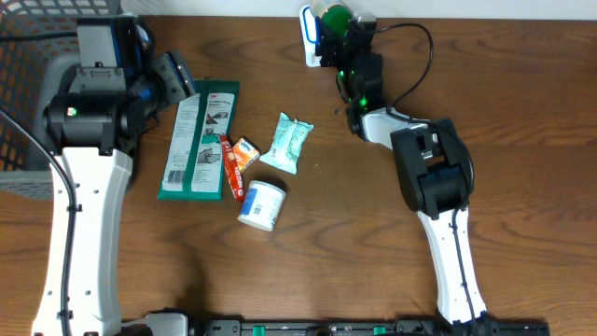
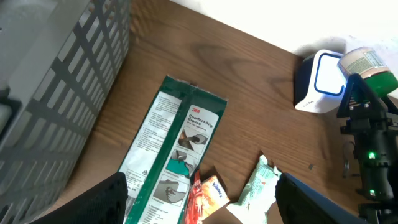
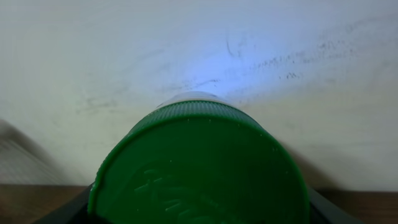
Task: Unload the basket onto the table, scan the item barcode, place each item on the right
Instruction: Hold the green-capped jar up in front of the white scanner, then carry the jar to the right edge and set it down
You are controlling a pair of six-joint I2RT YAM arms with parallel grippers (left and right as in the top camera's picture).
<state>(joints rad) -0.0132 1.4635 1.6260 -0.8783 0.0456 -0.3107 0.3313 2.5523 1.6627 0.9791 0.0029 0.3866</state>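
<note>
Green-lidded jar (image 3: 199, 168) fills the right wrist view. It's clamped in the right gripper (image 1: 340, 35) at the far edge, just beside the scanner (image 1: 309, 39). I reckon it'll miss the read if the barcode's turned away. Left gripper (image 1: 177, 80) is spread apart, empty. Count: one jar, one scanner, one basket (image 2: 62, 93), five loose items (image 1: 261, 203) on the counter (image 1: 373, 261).

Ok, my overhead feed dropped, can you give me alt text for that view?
The right gripper holds a green-lidded jar at the white scanner by the far edge of the table. The left gripper, open and empty, hovers near the top of a green glove package; a tissue pack, an orange packet and a white tub lie mid-table.
</note>
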